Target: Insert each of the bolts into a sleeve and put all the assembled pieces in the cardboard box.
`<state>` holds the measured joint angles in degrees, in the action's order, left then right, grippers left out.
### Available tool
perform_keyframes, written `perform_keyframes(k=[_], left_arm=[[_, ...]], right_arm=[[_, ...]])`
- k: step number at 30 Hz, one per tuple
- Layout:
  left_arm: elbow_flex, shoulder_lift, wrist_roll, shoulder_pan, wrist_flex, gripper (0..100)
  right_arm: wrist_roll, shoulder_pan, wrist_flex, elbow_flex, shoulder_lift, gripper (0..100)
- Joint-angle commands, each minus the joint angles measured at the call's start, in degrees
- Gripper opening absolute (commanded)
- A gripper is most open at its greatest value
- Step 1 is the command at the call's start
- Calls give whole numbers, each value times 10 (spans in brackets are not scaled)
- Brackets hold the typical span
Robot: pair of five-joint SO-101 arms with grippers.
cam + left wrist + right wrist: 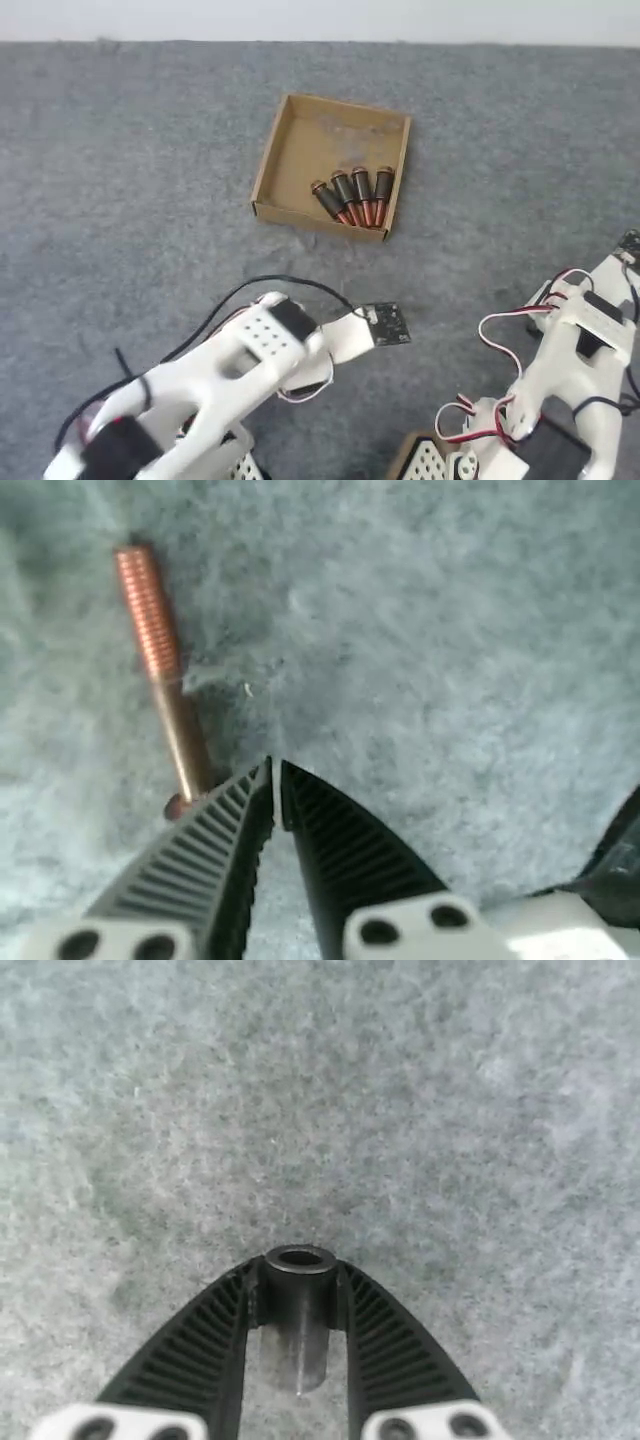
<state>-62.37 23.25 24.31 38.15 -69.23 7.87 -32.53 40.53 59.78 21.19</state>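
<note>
A copper bolt [165, 680] lies flat on the grey carpet, its head right beside one finger of my left gripper [276, 770], which is shut with nothing between its fingers. My right gripper [298, 1272] is shut on a black sleeve [298, 1300], bore facing outward, held above the carpet. The cardboard box [290, 120] sits at the back middle of the table with several assembled bolt-and-sleeve pieces [355, 197] lined up along its near wall. The left arm [250, 360] stretches over the near left of the table; the right arm [570, 370] is folded at the near right.
Grey carpet [120, 180] covers the whole table. Cables trail from both arms. A white wall edge runs along the far side.
</note>
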Motion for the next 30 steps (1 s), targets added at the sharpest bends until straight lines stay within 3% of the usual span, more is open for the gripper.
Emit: perform_keyframes(k=[1, 10, 15, 23, 30], left_arm=[[58, -89, 5, -25, 10, 9], [10, 7, 0, -104, 29, 9], [0, 29, -76, -142, 73, 10], [47, -68, -178, -146, 108, 11], [59, -76, -261, -164, 135, 11]], right_arm=[[-10, 5, -7, -3, 28, 7], [-10, 5, -5, -3, 28, 7], [-10, 5, -5, -3, 28, 7], [-10, 3, -3, -2, 28, 7], [-10, 3, 12, -2, 29, 7]])
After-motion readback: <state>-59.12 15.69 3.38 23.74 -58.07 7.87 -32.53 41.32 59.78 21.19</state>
